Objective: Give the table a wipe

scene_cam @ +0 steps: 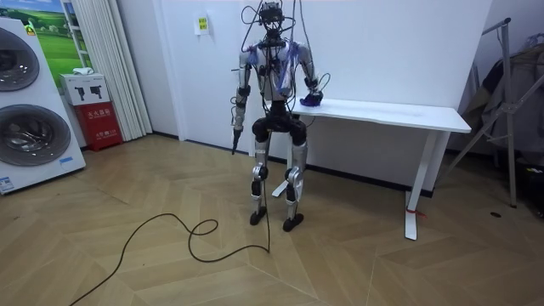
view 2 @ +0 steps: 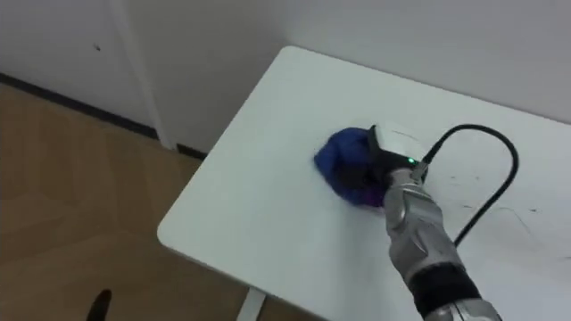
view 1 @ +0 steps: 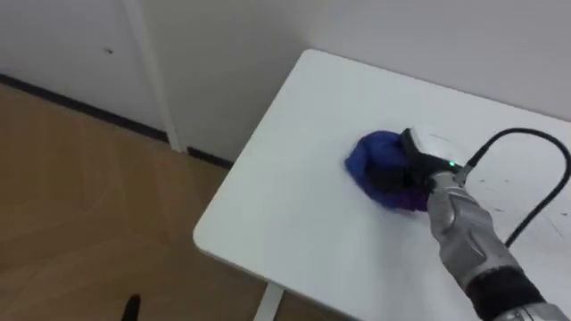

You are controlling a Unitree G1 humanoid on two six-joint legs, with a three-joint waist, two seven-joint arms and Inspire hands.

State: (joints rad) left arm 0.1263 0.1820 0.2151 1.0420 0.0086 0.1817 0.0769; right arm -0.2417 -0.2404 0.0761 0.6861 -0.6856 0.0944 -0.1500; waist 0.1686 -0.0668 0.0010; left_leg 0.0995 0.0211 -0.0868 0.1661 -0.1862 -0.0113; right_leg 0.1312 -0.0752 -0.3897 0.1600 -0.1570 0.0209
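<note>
At the far left of the room view stood a front-loading washing machine (scene_cam: 32, 136) and, beside it, a small red cabinet (scene_cam: 102, 124) on the wood floor. Right of these, the robot stood upright at the left end of a white counter (view 1: 285, 205), facing the wall, with the counter on its right side. Its left hand (scene_cam: 235, 127) hung idle beside its hip, and that hand was open.

In the eye views, the counter's near left corner lay bare. Further right, toward the middle of the surface, sat a blue cloth (view 1: 375, 160), bunched into a rounded lump and resting flat on the counter. The right hand (view 1: 421, 169) lay on the cloth's right side, its dark fingers curled over the lump and gripping it, the forearm reaching in from the lower right. Just right of the hand, a few faint dark marks (view 1: 486, 183) showed on the white surface.

The step appeared to be the wiping stroke itself. To do it well, the hand would likely need to keep steady downward pressure so the cloth stayed in contact and did not roll out from under the palm. Overlapping passes would suit the job. They should take in the marked patch to the right as well as the bare area to the left, and stop short of the near edge so the cloth did not slide off
</note>
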